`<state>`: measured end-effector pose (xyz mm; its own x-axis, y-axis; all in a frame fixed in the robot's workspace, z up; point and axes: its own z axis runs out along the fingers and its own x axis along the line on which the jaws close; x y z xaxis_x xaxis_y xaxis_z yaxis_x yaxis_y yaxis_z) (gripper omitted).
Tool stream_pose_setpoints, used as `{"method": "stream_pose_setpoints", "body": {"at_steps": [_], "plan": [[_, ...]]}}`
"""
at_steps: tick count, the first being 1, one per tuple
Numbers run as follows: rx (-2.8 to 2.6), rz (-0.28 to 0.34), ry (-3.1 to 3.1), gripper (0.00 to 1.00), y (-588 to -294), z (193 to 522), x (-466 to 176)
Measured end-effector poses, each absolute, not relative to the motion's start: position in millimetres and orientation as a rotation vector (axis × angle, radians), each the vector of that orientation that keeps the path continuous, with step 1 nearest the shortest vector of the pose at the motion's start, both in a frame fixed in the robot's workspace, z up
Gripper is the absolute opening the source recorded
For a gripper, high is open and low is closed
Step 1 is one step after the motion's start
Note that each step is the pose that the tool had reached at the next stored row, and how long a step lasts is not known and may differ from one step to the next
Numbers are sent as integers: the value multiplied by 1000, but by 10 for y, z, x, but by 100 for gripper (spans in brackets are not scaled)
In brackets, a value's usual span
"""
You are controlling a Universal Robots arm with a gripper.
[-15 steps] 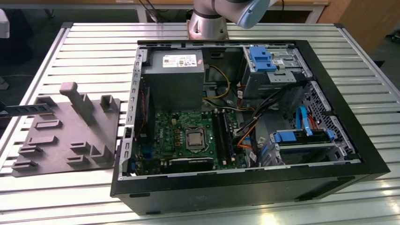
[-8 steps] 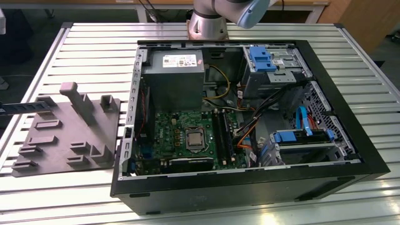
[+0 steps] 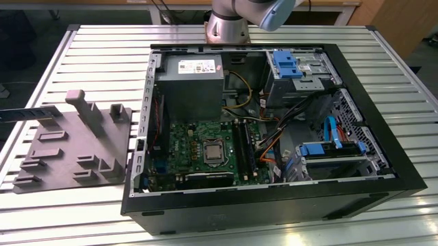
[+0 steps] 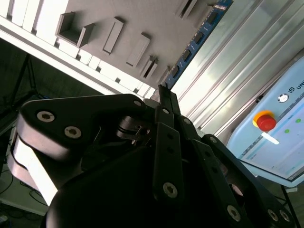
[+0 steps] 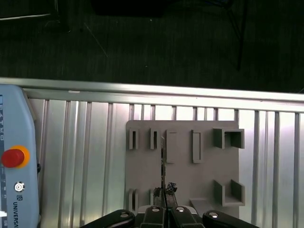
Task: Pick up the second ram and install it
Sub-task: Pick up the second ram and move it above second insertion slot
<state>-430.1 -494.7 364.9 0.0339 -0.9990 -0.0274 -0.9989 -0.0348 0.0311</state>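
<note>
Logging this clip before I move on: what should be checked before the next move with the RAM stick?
1. Grip: gripper shut on the second ram: ok.
2. Ram clear of the grey fixture plate: ok, it hangs above the plate in the exterior view.
3. The computer case is open: ok.
4. A free slot among the memory slots: cannot tell.
5. The orange cables are clear of those slots: cannot tell.

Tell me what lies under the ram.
In the first wrist view, the grey tray with its slots lies under the ram, on the slatted table. The end effector covers part of the tray's edge.
</note>
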Motion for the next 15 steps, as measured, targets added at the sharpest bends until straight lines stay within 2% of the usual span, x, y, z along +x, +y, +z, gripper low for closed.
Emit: {"method": "stream_pose_setpoints", "body": {"at_steps": [15], "plan": [[2259,-60,-2182,11,-4944,3764,-4318]]}}
